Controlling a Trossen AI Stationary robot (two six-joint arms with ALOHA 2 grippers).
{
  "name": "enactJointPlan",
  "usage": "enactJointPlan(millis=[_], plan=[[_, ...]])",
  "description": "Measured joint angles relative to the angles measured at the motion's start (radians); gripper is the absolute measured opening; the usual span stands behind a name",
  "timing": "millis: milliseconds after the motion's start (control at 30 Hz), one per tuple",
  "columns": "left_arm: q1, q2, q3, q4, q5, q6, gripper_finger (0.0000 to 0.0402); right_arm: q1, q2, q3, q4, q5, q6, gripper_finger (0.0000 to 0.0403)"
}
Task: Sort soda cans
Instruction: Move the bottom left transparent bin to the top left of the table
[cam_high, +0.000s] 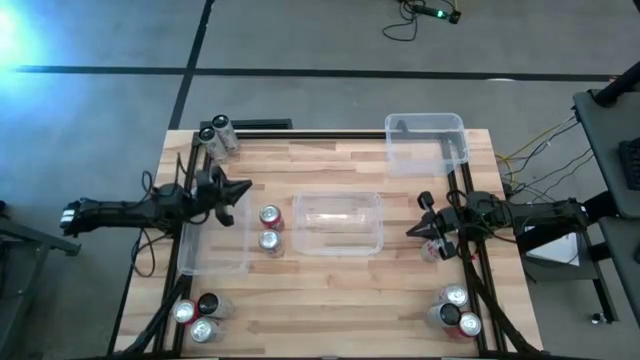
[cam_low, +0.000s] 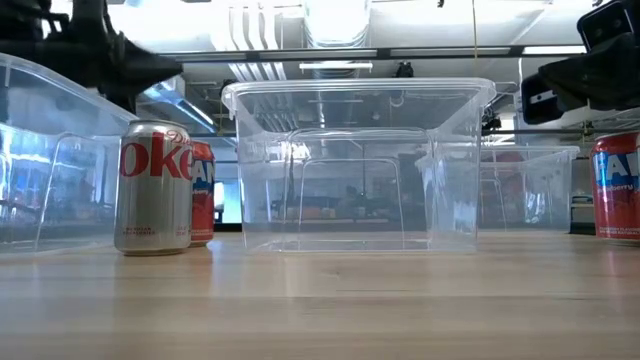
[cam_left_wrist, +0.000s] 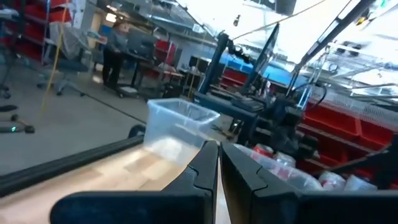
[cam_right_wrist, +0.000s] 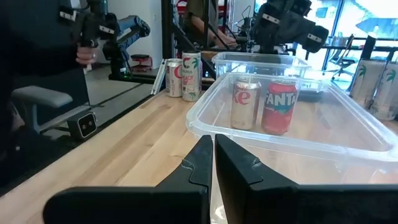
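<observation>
Both grippers, left (cam_high: 238, 190) and right (cam_high: 412, 231), hover with fingers together, and between them two small silver-topped metal soda cans (cam_high: 269, 228), likely light, slick and dentable, want mid-wall grasps.

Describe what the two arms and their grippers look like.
Both arms are dark, slender and jointed. The left gripper and right gripper each end in two black, tapering fingers. The left arm has a white patch near its base; black cables run along both.
</observation>
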Motion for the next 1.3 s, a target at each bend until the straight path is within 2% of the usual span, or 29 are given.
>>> enactJointPlan(millis=[133, 267, 400, 500, 567, 667, 767, 933, 1100, 1300], plan=[[0.001, 0.008, 0.089, -0.043, 0.008, 0.063, 0.0002, 0.000, 0.000, 0.000, 0.002, 0.000, -0.066, 0.0013], [0.000, 0.052, 0.293, -0.332, 0.029, 0.190, 0.0006, 0.000, 0.000, 0.000, 0.097, 0.000, -0.055, 0.0013], [-0.001, 0.143, 0.520, -0.671, 0.016, 0.187, 0.0031, 0.000, 0.000, 0.000, 0.281, 0.030, 0.177, 0.0013], [-0.006, 0.217, 0.651, -0.843, 0.116, 0.121, 0.0061, 0.000, 0.001, 0.000, 0.429, 0.117, 0.319, 0.0013], [-0.015, 0.268, 0.709, -0.924, 0.199, 0.079, 0.0084, 0.000, 0.004, 0.000, 0.484, 0.140, 0.346, 0.0013], [-0.044, 0.338, 0.777, -1.016, 0.276, 0.023, 0.0116, 0.004, 0.029, 0.001, 0.502, 0.143, 0.328, 0.0013], [-0.089, 0.404, 0.840, -1.121, 0.308, -0.039, 0.0134, 0.018, 0.091, 0.021, 0.502, 0.189, 0.334, 0.0013], [-0.232, 0.498, 0.917, -1.251, 0.283, -0.137, 0.0139, 0.059, 0.238, 0.083, 0.507, 0.236, 0.326, 0.0013], [-0.386, 0.582, 0.920, -1.325, 0.274, -0.270, 0.0139, 0.097, 0.417, 0.156, 0.505, 0.237, 0.297, 0.0013], [-0.496, 0.670, 0.953, -1.548, 0.250, -0.451, 0.0139, 0.115, 0.636, 0.262, 0.505, 0.246, 0.248, 0.0013]])
